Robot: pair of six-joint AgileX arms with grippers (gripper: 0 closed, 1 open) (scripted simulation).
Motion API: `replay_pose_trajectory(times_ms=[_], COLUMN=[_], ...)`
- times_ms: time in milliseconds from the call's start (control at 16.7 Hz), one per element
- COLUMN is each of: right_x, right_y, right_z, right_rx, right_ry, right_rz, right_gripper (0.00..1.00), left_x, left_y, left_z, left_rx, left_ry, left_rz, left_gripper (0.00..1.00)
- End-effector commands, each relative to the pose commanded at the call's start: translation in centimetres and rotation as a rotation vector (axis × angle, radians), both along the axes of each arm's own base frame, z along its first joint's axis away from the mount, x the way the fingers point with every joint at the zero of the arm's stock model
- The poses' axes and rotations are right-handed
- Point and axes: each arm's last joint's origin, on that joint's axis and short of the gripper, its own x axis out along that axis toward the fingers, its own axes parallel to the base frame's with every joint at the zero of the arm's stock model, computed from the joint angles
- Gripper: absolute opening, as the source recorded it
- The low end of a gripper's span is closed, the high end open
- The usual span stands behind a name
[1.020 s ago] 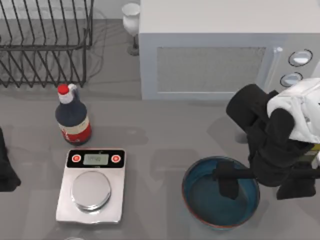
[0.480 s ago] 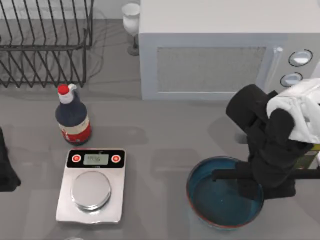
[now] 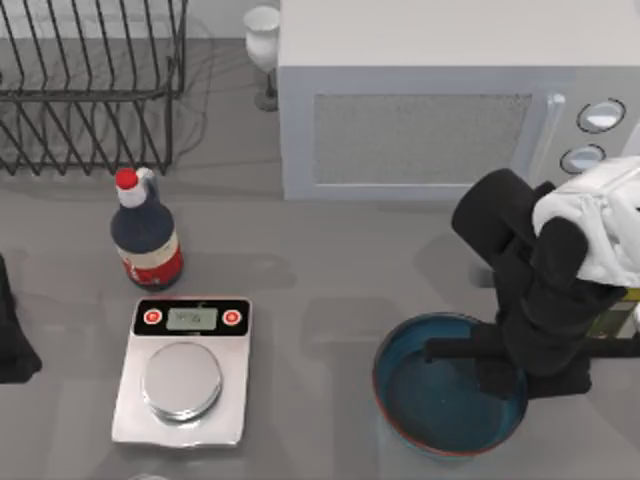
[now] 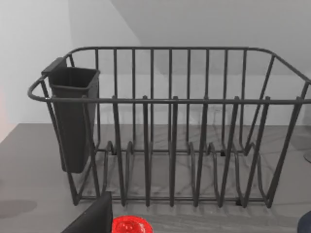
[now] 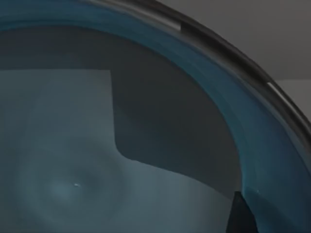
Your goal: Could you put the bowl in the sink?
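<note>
Bowl (image 3: pixel 440 400) located on the tabletop (image 3: pixel 320 290) at roughly 5 o'clock from centre, upright, well apart from the kitchen scale (image 3: pixel 182 372) at 7 o'clock and in front of the microwave (image 3: pixel 440 120). Right hand (image 3: pixel 492 372) positioned at the bowl's 3 o'clock rim, one finger reaching down inside the teal interior; fit of the fingers on the rim cannot be told from the top view. In the right wrist view, glazed inner wall (image 5: pixel 146 145) close under the camera with a dark fingertip (image 5: pixel 240 216) against it. Handling, as judged: rigid ceramic, moderately heavy, glaze slippery, breakable on impact. Recommended hold: pinch across the rim wall, one finger inside and one outside, firm squeeze, level carry. Left arm (image 3: pixel 12 335) parked at 9 o'clock, facing the dish rack (image 4: pixel 165 126). No sink identifiable.
</note>
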Motion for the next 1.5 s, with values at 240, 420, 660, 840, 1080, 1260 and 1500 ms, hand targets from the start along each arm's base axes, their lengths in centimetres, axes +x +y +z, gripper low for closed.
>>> replay_pose_trajectory(times_ms=[240, 420, 660, 840, 1080, 1260, 1500], right_x=[0.2, 0.7, 0.8, 0.3, 0.0, 0.0, 1.3], right_y=[0.4, 0.9, 0.6, 0.2, 0.0, 0.1, -1.3], right_z=[1.0, 4.0, 9.8, 13.6, 15.1, 14.9, 16.3], right_rx=[0.003, 0.002, -0.015, -0.009, 0.001, -0.001, 0.127], right_ry=[-0.001, 0.001, 0.018, 0.010, -0.001, 0.002, -0.090], right_rz=[0.003, 0.003, -0.004, -0.003, 0.000, 0.003, -0.031], right_gripper=[0.00, 0.00, 0.00, 0.00, 0.00, 0.00, 0.00], left_x=[0.0, 0.0, 0.0, 0.0, 0.0, 0.0, 0.0], left_y=[0.0, 0.0, 0.0, 0.0, 0.0, 0.0, 0.0], left_z=[0.0, 0.0, 0.0, 0.0, 0.0, 0.0, 0.0], left_rx=[0.000, 0.000, 0.000, 0.000, 0.000, 0.000, 0.000], left_ry=[0.000, 0.000, 0.000, 0.000, 0.000, 0.000, 0.000], left_rz=[0.000, 0.000, 0.000, 0.000, 0.000, 0.000, 0.000], left_gripper=[1.00, 1.00, 1.00, 1.00, 1.00, 1.00, 1.00])
